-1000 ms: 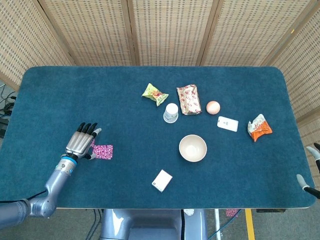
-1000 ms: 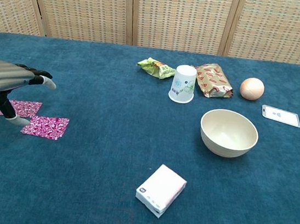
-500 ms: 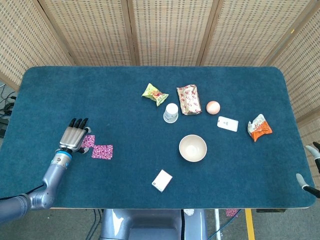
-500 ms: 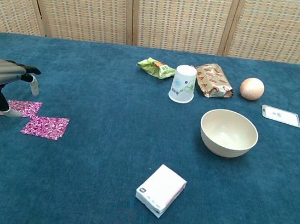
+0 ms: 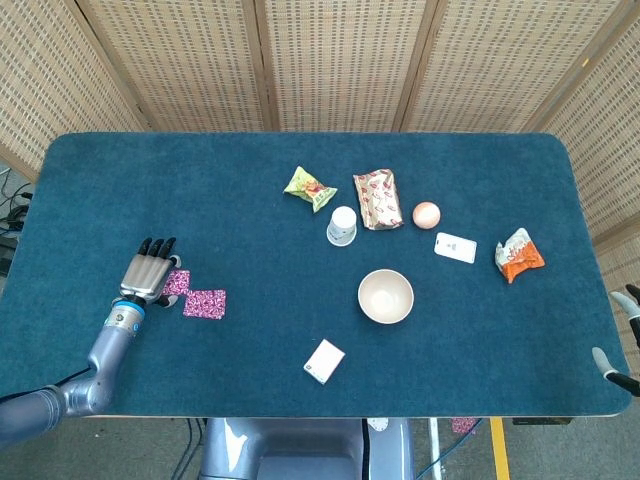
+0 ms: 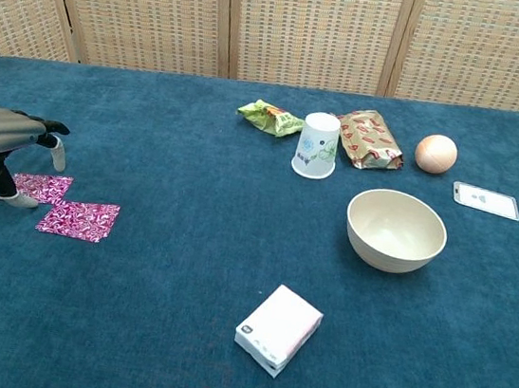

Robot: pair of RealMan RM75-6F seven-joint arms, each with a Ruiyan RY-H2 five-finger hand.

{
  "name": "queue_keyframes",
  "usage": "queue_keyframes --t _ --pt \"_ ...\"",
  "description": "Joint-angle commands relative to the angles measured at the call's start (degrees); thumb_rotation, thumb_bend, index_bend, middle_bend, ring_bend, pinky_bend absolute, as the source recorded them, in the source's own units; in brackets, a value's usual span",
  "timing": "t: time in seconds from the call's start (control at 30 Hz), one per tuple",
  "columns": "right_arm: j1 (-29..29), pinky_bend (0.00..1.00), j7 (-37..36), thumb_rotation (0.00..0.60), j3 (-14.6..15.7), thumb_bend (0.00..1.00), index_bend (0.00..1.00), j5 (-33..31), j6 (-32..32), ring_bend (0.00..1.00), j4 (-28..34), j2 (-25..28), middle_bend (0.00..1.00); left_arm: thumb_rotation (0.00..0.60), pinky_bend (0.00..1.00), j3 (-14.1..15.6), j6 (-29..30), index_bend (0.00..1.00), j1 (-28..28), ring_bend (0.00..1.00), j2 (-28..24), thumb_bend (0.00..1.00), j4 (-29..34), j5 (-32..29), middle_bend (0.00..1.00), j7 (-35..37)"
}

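My left hand hovers low over the blue table at the near left, fingers stretched forward and holding nothing. Its thumb tip reaches down beside a pink patterned square. A second pink square lies just to the right, clear of the hand. Only the fingertips of my right hand show at the right edge of the head view, spread apart with nothing between them.
Mid-table stand an upturned paper cup, a cream bowl, a green snack bag, a red-brown packet, a peach ball, a white card, an orange packet and a white box.
My left hand has drawn back to the left, uncovering the left pink square. Both squares lie where they were. The right hand has barely shifted.
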State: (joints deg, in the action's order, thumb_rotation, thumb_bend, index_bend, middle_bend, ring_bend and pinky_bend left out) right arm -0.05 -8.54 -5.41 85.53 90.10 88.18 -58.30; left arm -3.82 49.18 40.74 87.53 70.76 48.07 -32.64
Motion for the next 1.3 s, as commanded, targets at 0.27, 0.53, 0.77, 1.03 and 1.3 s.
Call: queue_keyframes --t 0.27,0.53,0.77,1.03,1.3 --pt "-0.3 0.00 0.1 0.600 0.2 0.34 0.16 0.2 0.5 0.00 -0.3 -0.3 0.13 0.513 0.00 0.0 -0.5 0.30 0.2 0.00 0.2 0.25 -0.4 -0.8 0.00 -0.4" --pt "-0.2 0.00 0.3 0.600 0.0 0.34 0.16 0.0 0.3 0.00 0.5 0.3 0.13 0.516 0.00 -0.1 -0.9 0.30 0.4 0.00 0.5 0.25 -0.8 -1.4 0.00 -0.7" --pt "-0.3 0.00 0.6 0.600 -0.1 0.34 0.16 -0.3 0.3 0.00 0.7 0.4 0.13 0.518 0.00 -0.1 -1.1 0.32 0.6 0.00 0.9 0.26 -1.0 -1.8 0.00 -0.8" --pt "-0.5 0.00 0.4 0.600 -0.1 0.34 0.16 -0.4 0.5 0.00 0.6 0.4 0.13 0.518 0.00 0.0 -0.8 0.35 0.5 0.00 0.8 0.26 -0.5 -1.9 0.00 -0.9" --pt "-0.5 0.00 0.2 0.600 -0.1 0.34 0.16 -0.6 0.4 0.00 0.4 0.2 0.13 0.518 0.00 0.2 -1.0 0.35 0.4 0.00 0.8 0.27 -0.5 -2.5 0.00 -1.0"
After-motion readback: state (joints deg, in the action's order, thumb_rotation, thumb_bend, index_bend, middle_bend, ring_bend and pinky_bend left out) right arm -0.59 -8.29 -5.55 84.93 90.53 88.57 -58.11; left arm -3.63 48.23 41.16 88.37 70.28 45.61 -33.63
